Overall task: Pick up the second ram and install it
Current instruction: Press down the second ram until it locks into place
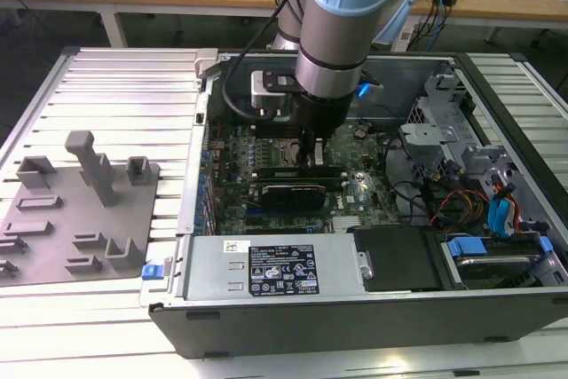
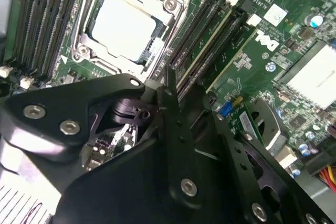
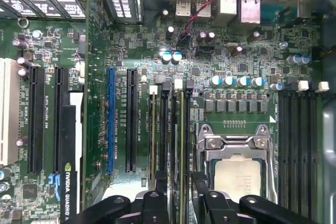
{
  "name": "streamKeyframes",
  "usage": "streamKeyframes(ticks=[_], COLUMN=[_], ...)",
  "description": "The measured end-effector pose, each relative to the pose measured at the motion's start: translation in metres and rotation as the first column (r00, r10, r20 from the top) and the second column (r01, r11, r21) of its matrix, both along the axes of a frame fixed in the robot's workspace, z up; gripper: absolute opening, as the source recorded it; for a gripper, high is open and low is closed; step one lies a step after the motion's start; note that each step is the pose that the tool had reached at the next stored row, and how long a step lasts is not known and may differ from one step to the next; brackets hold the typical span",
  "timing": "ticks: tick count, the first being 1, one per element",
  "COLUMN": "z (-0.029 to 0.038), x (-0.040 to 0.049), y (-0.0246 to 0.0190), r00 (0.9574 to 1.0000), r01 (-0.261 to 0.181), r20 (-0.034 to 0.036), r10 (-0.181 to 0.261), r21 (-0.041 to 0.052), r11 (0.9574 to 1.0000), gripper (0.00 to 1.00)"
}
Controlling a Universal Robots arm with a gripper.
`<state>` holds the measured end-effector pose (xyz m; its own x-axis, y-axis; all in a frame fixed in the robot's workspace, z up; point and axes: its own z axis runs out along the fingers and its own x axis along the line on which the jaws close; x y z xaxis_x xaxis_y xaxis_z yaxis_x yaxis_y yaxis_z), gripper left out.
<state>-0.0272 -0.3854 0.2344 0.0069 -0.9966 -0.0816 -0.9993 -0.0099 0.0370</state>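
Note:
The second ram stands on edge in a memory slot beside the CPU socket, seen as a thin pale line. In the second wrist view the second ram runs up to the black fingertips. My gripper straddles the middle of it, with a dark gap visible on each side of the stick, so it reads as open. In the exterior view the gripper is low over the motherboard inside the open computer case, just in front of the socket.
Another stick sits in a slot two over. A graphics card lies in front of the gripper, then the power supply. Drive cage and cables fill the case's right. A grey fixture rests on the slatted table at left.

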Motion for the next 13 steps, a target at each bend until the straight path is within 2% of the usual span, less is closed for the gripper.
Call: streamKeyframes(ticks=[1, 3, 4, 5, 6, 13], z=[0.0056, 0.0316, 0.0436, 0.0486, 0.0504, 0.0506], x=[0.0, 0.0, 0.0, 0.0, 0.0, 0.0005], y=[0.0001, 0.0042, 0.0076, 0.0087, 0.0087, 0.0086], r00=[1.0, 1.0, 1.0, 1.0, 1.0, 1.0], r01=[0.0, 0.0, 0.0, 0.0, 0.0, 0.0], r20=[0.0, 0.0, 0.0, 0.0, 0.0, -0.0001], r10=[0.0, 0.0, 0.0, 0.0, 0.0, 0.0], r21=[-0.0001, -0.0052, -0.0131, -0.0165, -0.0167, -0.0168], r11=[1.0, 1.0, 0.9999, 0.9999, 0.9999, 0.9999], gripper=[0.32, 0.32, 0.24, 0.17, 0.11, 0.11])
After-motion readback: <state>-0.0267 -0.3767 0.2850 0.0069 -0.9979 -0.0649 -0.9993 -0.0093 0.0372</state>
